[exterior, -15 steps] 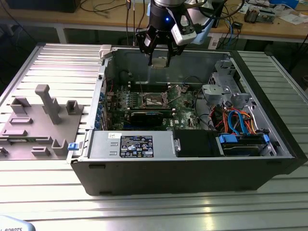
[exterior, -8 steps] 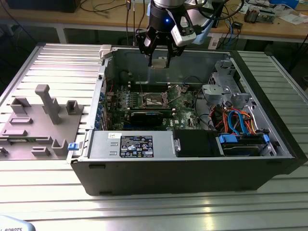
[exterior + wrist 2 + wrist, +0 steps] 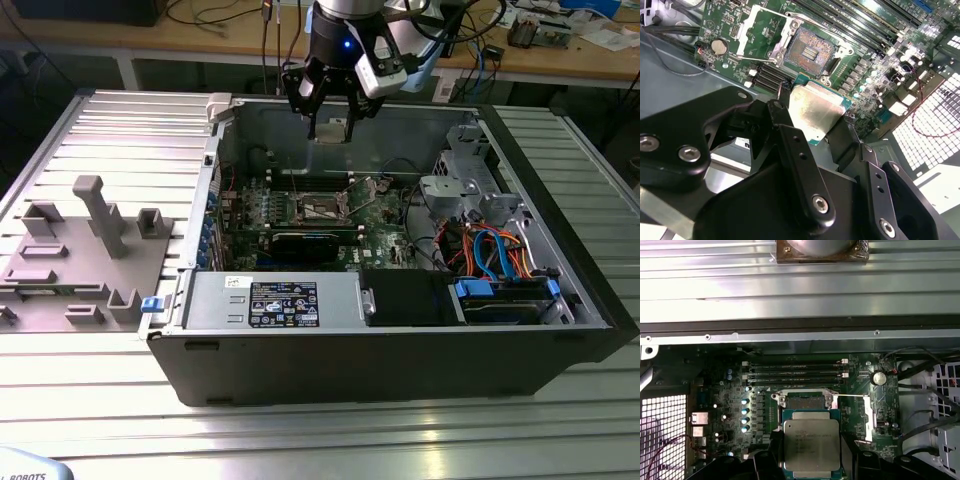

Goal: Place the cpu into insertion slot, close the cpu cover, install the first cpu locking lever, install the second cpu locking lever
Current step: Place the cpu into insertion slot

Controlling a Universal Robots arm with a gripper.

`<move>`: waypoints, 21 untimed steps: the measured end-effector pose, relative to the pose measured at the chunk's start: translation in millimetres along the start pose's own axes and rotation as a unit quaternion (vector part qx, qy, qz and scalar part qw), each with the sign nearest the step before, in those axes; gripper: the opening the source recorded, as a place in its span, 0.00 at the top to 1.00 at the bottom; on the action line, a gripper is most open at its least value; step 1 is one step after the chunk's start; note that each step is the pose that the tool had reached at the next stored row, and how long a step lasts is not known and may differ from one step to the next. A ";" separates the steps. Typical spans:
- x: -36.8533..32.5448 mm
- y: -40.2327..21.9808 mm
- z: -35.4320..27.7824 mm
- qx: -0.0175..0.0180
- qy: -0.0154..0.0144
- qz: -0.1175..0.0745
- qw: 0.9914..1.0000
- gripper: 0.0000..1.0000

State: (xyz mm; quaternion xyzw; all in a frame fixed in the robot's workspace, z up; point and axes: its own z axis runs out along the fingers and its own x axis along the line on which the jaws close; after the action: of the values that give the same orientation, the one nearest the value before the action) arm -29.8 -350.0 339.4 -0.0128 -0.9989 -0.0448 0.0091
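insertion slot (image 3: 805,401) partly hidden, behind cpu (image 3: 811,445)

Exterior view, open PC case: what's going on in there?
The arm's black claw grips a small flat square silver-topped cpu chip and hangs above the open grey computer case. On the green circuit board, the dark square socket recess is empty. Its thin silvery metal cover frame lies flipped open beside it. The chip is not yet seated.
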 end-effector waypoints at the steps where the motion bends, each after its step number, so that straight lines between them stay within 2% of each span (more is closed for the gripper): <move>1: 0.0 0.0 0.1 0.000 0.000 0.000 1.000 0.46; 21: -0.1 -0.5 5.1 0.000 0.000 0.000 1.000 0.46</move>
State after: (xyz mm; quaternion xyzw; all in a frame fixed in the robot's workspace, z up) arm -29.8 -350.0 334.3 -0.0128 -0.9989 -0.0448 0.0091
